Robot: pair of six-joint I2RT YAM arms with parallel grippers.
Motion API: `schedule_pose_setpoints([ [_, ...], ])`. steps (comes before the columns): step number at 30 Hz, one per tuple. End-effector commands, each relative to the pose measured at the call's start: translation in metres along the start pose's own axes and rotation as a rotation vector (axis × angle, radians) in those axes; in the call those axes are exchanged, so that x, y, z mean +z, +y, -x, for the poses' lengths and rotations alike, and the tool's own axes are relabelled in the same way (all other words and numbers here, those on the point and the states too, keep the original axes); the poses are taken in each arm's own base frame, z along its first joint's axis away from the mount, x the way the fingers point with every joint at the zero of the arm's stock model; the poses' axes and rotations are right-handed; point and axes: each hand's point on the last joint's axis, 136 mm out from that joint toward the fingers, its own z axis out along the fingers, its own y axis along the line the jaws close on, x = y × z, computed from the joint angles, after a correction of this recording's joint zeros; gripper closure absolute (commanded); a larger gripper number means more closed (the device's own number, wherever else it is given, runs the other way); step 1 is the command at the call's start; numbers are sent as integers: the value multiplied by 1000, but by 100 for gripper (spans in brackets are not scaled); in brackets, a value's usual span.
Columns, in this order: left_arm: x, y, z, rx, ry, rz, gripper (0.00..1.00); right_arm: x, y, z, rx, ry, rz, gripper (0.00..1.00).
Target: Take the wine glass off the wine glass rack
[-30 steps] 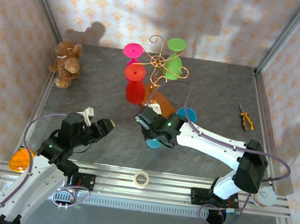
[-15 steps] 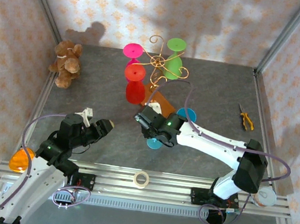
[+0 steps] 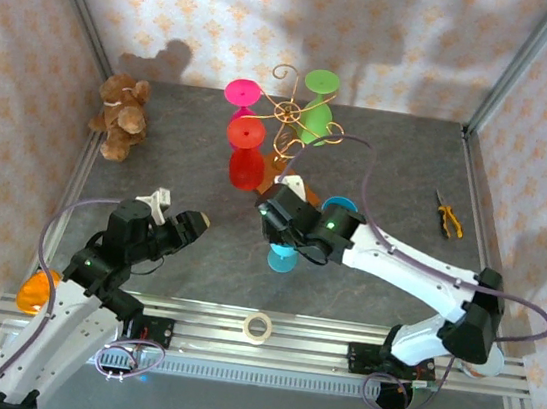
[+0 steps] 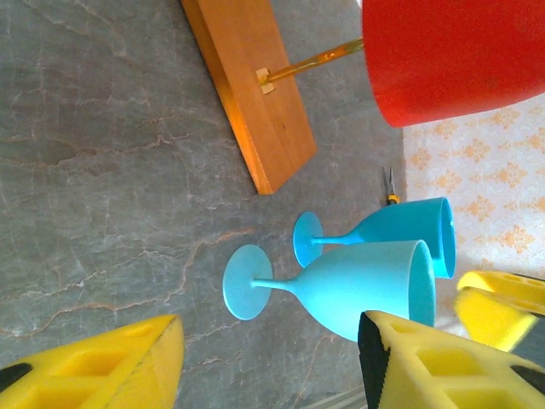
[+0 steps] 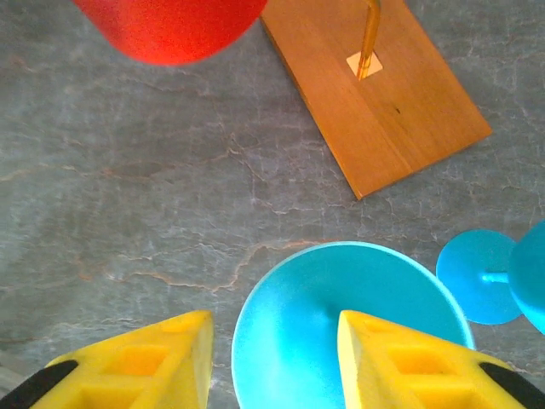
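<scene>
The wine glass rack (image 3: 287, 116) stands at the back centre, a gold wire stand on a wooden base (image 5: 383, 94). A pink wine glass (image 3: 242, 91), a red one (image 3: 244, 165) and a green one (image 3: 318, 105) hang from it. A blue wine glass (image 3: 282, 258) stands upright on the table in front of the rack, with a second blue glass (image 3: 340, 208) behind it. My right gripper (image 5: 274, 328) hovers open over the front blue glass (image 5: 298, 341), one finger above its bowl and the other outside the rim. My left gripper (image 4: 271, 341) is open with nothing in it, left of the blue glasses.
A teddy bear (image 3: 119, 116) sits at the back left. Yellow-handled pliers (image 3: 446, 217) lie at the right. A tape roll (image 3: 257, 327) rests on the front rail, and an orange object (image 3: 35, 291) sits by the left arm. Bare tabletop lies between the two arms.
My right gripper has opened off the front blue glass, which now stands free on the table, and the right arm has risen slightly. The left arm has barely moved.
</scene>
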Motion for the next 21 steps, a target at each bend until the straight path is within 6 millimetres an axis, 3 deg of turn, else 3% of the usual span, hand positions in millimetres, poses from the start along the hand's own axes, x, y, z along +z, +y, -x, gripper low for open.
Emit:
schedule_pose_setpoints([
  [1,-6,-16,16,60,-48,-7,44,-32,-10,17,80,-73,25,57],
  [5,-4,-25,26,83,-53,16,45,-56,-23,21,146,-106,33,57],
  [12,9,-29,40,42,-90,16,46,-116,-74,47,350,-251,31,49],
  [18,-1,-23,49,78,-121,101,46,-137,-121,76,546,-329,75,44],
  [21,-3,-22,52,108,-142,110,45,-138,-136,97,599,-357,125,41],
])
